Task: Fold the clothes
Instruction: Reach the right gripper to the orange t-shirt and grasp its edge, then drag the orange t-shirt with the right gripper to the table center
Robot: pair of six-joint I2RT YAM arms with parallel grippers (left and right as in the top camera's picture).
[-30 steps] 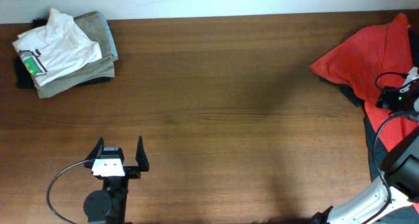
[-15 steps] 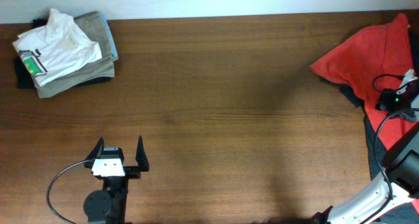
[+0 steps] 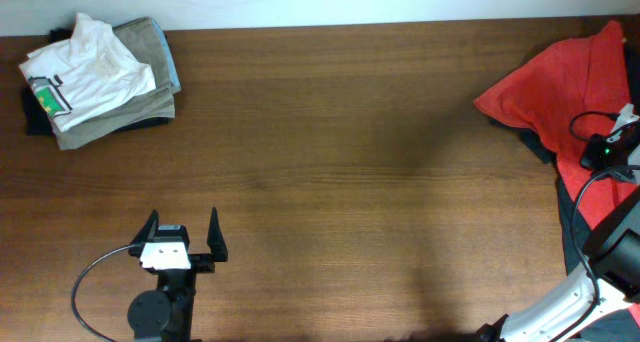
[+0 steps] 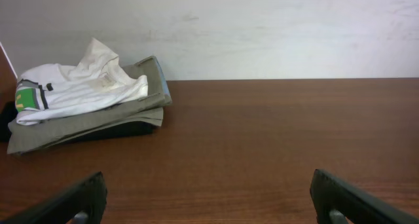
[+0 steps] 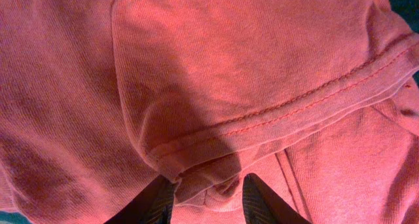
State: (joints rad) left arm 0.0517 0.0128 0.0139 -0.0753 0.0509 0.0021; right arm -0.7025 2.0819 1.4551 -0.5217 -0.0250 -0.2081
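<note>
My left claw is hanging with its jaws wide apart over the near-left counter. Over at the far right edge, the orange-red T-shirt is lying crumpled, and my right claw is closing around a hemmed fold of it.

Surface: tabletop, dark brown wood grain, matte, with a faint paler sheen across its middle. Beyond the tabletop's far edge: wall, plain off-white with slight smudges, meeting the tabletop in a straight line. Light is even and diffuse; shadows on the tabletop are soft.
</note>
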